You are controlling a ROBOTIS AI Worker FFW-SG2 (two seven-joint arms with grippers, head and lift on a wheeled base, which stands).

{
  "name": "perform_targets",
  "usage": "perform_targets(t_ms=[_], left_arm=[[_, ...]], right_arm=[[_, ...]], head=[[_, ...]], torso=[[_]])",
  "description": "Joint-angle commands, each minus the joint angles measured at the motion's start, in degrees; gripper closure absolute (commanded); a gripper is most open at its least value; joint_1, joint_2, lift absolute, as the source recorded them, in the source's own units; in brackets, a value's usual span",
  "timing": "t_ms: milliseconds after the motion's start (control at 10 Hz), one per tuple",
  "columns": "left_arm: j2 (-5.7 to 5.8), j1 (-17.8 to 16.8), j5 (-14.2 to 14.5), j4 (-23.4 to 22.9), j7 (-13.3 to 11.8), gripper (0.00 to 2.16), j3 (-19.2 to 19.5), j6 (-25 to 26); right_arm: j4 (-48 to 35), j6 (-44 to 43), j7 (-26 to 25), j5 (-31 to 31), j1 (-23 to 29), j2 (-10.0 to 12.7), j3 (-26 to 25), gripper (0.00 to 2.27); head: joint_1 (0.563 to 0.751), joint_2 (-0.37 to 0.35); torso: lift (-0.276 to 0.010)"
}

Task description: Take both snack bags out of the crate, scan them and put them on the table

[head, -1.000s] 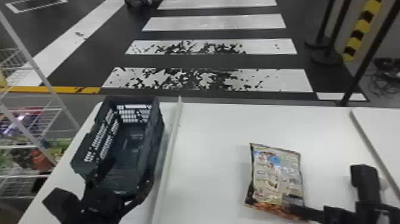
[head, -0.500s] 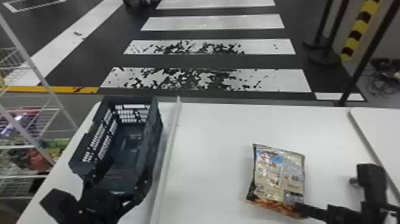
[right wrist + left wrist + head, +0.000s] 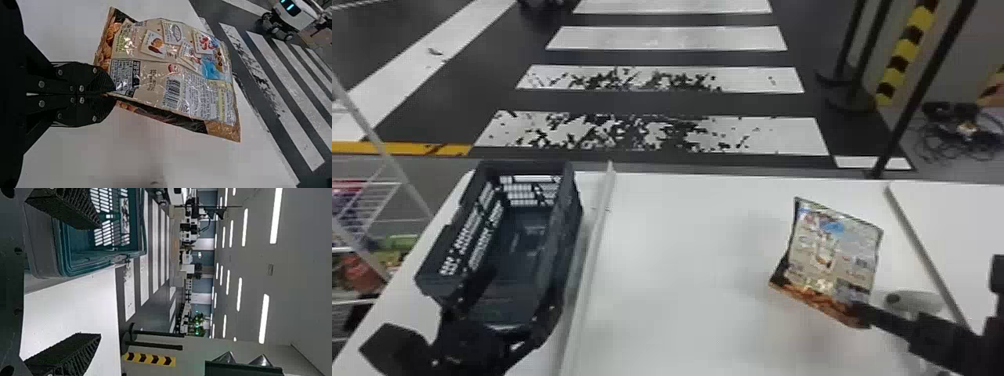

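The flat black right fingers (image 3: 879,317) are clenched on the lower right corner of the glossy tan-and-brown plastic snack bag (image 3: 832,260), which spreads from their tips over the white surface (image 3: 692,280), right of centre in the head view. In its lower left, the ridged black left fingers (image 3: 477,286) stand wide apart at the dark blue-green plastic crate (image 3: 567,215)
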Motion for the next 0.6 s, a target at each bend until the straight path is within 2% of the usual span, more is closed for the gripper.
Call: perform_targets(t_ms=[0,300,500], left_arm=[[0.08,0.0,0.0,-0.1,0.0,0.0,0.0,0.0],[0.08,0.0,0.1,0.1,0.0,0.0,0.0,0.0],[0.08,0.1,0.1,0.1,0.0,0.0,0.2,0.0]], right_arm=[[0.1,-2.4,-0.4,-3.6,-1.3,-0.6,-6.0,2.26],[3.7,-12.0,-4.4,-9.3,-1.7,-1.2,-14.7,2.26],[8.6,-20.3,-8.5,-10.0,-2.7,-1.5,-17.7,2.26]], head=[[0.695,-0.004],[0.695,-0.122],[0.695,-0.214]], torso=[[-0.092],[-0.092],[-0.092]])
